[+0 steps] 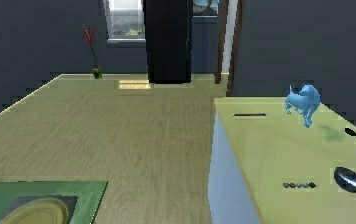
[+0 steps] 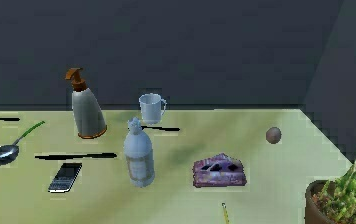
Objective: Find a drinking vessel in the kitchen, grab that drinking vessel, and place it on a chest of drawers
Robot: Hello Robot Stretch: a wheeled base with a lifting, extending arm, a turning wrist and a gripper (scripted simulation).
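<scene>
A potted plant (image 2: pixel 338 198) sits nearest me on the counter (image 2: pixel 286 140). The mug (image 2: pixel 152 106) stands farther back, just behind a bottle (image 2: pixel 138 152) and beside a soap pump (image 2: pixel 86 105). I judge it light, rigid, smooth and breakable, so I'd grip its wall opposite the handle. I cannot tell how the jaws stand.

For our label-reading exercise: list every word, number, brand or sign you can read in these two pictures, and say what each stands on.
No text can be read anywhere.
The pump bottle, pale blue bottle, cup and phone on the countertop: no legible print.
The purple thing: surface marks too small to make out.
</scene>
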